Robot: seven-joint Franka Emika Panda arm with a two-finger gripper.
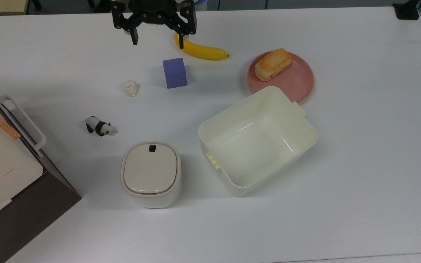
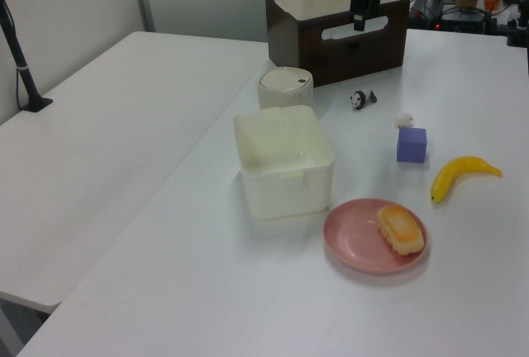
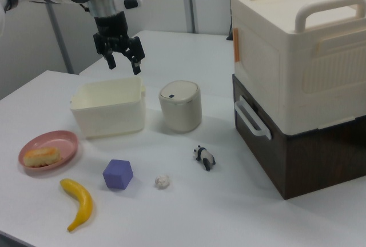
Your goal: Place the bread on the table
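The bread [image 1: 273,64] [image 2: 401,229] [image 3: 41,156], a small golden-topped loaf, lies on a round pink plate [image 1: 298,82] [image 2: 355,241] [image 3: 63,141] on the white table [image 1: 360,128]. My gripper [image 1: 158,41] [image 3: 124,64] hangs open and empty above the far edge of the table. In the top view it is well to the left of the plate, with one fingertip over the stem end of the banana [image 1: 203,51]. In the left view the gripper [image 2: 360,14] appears edge-on at the back, high above the table.
A purple cube [image 1: 174,72], a white lumpy ball [image 1: 131,88] and a panda figure [image 1: 100,126] sit near the gripper. A cream bin [image 1: 257,140] stands right beside the plate, next to a lidded canister [image 1: 151,173]. A cream box on a brown case [image 3: 297,75] fills one end.
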